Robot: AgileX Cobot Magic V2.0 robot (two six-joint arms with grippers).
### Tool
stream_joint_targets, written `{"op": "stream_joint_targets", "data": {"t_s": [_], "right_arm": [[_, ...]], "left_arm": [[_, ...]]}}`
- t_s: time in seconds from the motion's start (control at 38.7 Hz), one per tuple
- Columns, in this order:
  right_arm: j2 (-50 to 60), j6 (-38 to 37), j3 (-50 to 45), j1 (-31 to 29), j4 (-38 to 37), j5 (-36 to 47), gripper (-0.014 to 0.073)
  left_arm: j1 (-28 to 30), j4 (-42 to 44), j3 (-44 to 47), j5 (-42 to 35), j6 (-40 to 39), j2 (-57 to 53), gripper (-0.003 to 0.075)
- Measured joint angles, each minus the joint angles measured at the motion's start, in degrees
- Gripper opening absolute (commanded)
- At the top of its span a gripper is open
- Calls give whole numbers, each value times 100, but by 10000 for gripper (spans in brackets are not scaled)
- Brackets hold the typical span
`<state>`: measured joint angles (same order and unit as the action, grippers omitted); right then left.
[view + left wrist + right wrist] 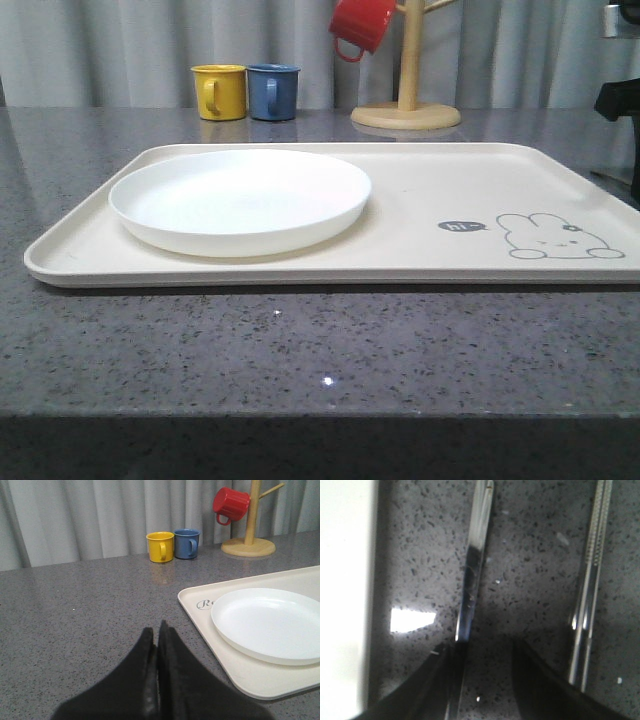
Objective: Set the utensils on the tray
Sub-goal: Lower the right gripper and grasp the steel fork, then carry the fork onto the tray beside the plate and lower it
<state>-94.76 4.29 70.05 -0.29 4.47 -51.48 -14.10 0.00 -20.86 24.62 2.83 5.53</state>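
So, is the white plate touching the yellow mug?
Apart. In the front view the plate lies on the tray, and bare countertop separates it from the yellow mug.

The grey speckled worktop (300, 340) carried the cream tray (420, 215); yellow mug (219, 91), blue mug (273, 91) and wooden mug stand (406, 112) stood along its far edge.
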Motion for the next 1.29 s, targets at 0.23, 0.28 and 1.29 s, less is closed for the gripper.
{"op": "stream_joint_targets", "data": {"t_s": [0.23, 0.28, 1.29], "right_arm": [[-12, 0, 36, 119, -194, -34, -75], [-12, 0, 36, 119, -194, -34, -65], [285, -2858, 1347, 2330, -238, -830, -58]], "left_arm": [[0, 0, 0, -8, 0, 0, -18], [0, 0, 0, -8, 0, 0, -18], [0, 0, 0, -8, 0, 0, -18]]}}
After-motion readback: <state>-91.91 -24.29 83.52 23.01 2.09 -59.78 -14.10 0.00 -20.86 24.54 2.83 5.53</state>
